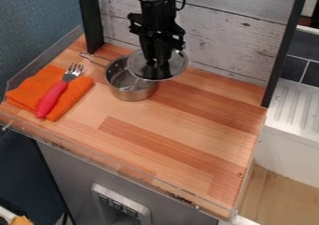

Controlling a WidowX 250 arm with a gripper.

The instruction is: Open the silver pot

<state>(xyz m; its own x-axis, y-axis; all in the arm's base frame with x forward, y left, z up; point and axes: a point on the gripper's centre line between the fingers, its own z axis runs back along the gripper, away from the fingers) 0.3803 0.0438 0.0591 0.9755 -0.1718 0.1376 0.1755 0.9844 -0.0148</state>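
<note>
My gripper [158, 66] hangs down at the upper middle of the work surface, shut on the round lid [176, 64] near its centre. The silver pot [133, 94] stands on the wooden counter, just left of and below the lid in the view. Its left part is uncovered and shows the inside, while the lid overlaps its upper right rim. The pot's thin handle points to the upper left. Where the knob is, the gripper hides it.
On the left of the counter [181, 126] lies a folded orange cloth [78, 97] with a red-handled fork [52, 98] on it. A whitewashed plank wall [218, 37] rises behind, between dark posts. A clear low edging runs along the front and left sides.
</note>
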